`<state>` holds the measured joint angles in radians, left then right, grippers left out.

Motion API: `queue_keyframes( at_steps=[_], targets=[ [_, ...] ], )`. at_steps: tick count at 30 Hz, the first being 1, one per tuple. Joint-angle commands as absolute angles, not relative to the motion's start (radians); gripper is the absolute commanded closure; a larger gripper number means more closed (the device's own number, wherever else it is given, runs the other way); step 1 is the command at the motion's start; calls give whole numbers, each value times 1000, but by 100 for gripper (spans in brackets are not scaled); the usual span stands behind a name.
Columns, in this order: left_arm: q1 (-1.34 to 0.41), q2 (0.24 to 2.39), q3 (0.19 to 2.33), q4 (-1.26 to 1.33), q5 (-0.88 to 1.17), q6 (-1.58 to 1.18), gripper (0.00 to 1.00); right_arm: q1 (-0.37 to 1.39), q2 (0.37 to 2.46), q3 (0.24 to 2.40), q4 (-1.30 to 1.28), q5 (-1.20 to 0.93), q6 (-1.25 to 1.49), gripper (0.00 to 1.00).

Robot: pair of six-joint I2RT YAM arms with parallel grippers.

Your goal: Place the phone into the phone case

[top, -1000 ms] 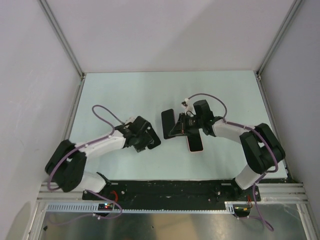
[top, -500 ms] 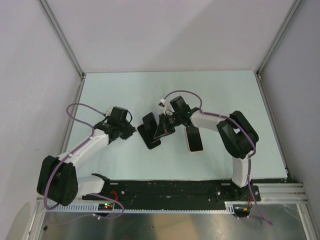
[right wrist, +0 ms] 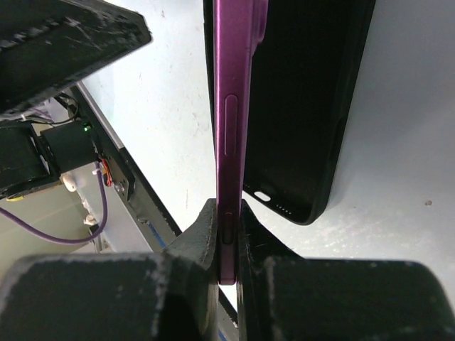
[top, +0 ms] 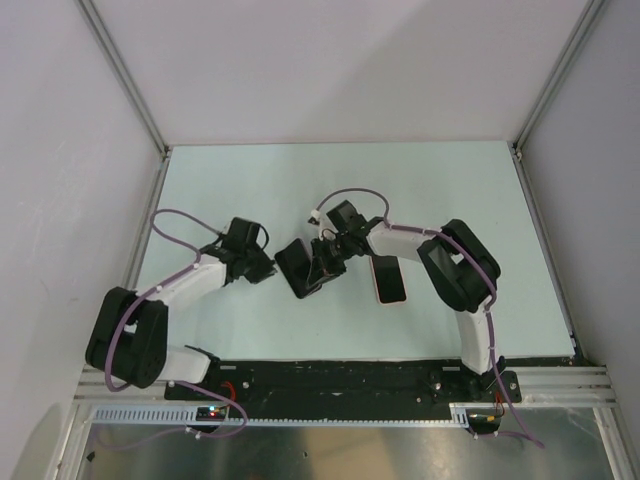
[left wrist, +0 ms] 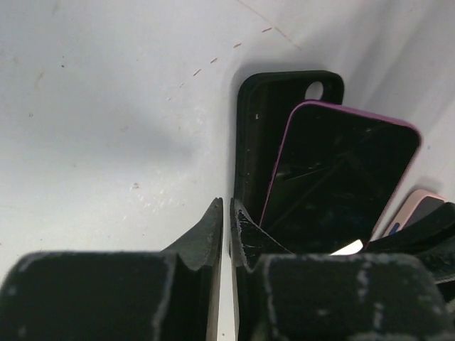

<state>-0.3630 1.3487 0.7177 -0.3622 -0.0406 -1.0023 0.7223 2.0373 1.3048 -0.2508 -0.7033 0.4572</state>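
Note:
A black phone case (left wrist: 254,128) lies open side up at mid-table, also seen in the top view (top: 294,270). A purple-edged phone (left wrist: 341,170) leans tilted into it, its far end down inside the case. My right gripper (right wrist: 229,231) is shut on the near edge of the phone (right wrist: 231,106), with the case (right wrist: 306,106) just beyond it. My left gripper (left wrist: 226,212) sits low on the table at the case's left side. Its fingers are nearly together with nothing between them. The top view shows both grippers, left (top: 268,268) and right (top: 328,258), flanking the case.
A second phone in a pink case (top: 388,280) lies flat just right of the right gripper, also glimpsed in the left wrist view (left wrist: 419,209). White walls and metal frame posts enclose the table; a black rail (top: 340,378) runs along the near edge.
The right gripper carried the phone leftward, and the case stayed where it was. The left arm swung out left, then came in beside the case while its jaws closed.

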Motion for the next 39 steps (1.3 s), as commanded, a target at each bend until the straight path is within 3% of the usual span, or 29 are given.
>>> queue_keyframes(
  at_steps=[1, 20, 22, 27, 31, 34, 39],
  targets=[
    [-359, 1382, 690, -293, -13, -990, 91, 740, 2062, 1375, -266, -684, 413, 100],
    [-364, 1565, 746, -221, 28, -978, 97, 749, 2157, 1458, -365, -715, 372, 100],
    [-362, 1581, 764, -221, 28, -975, 98, 749, 2153, 1467, -382, -695, 366, 93],
    [-363, 1611, 792, -221, 32, -971, 98, 747, 2109, 1472, -429, -607, 343, 57],
    [-362, 1621, 798, -221, 31, -969, 99, 742, 2065, 1477, -455, -543, 333, 40],
    [-362, 1626, 802, -221, 30, -966, 99, 745, 2035, 1490, -486, -488, 327, 33],
    [-362, 1634, 807, -221, 34, -957, 100, 747, 1977, 1499, -526, -400, 326, 32]
  ],
)
